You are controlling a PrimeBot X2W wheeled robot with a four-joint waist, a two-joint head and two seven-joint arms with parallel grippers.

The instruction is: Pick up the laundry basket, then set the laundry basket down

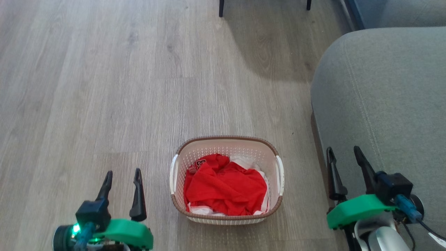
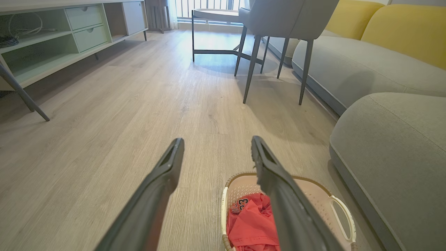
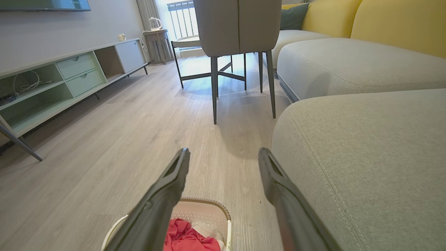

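Cream-white laundry basket (image 1: 226,138) is sitting on the wood floor (image 1: 104,87) in the head view, between the two grippers. It is holding a red garment (image 1: 226,188) over some white cloth. Left gripper (image 1: 124,171) is hanging off the basket's left side, apart from the handle, fingers pointing up the view and spread, gripping nothing. Right gripper (image 1: 343,149) is hanging off the basket's other side, also clear of it, fingers parted and empty. The grey sofa (image 1: 383,104) is lying just beyond and beside it.

Left wrist view: the two dark fingers (image 2: 163,181) are reaching forward over the floor with a wide gap between them. Basket is lying low on the right, partly covered by the right-hand finger; contact cannot be told. Chair (image 2: 285,17) and cabinet (image 2: 69,31) are standing far ahead of the tips.

Right wrist view: fingers (image 3: 167,188) are standing apart with nothing between them. Basket is showing at the bottom under the left-hand finger, red garment inside. Sofa cushion is running along past the right-hand finger.
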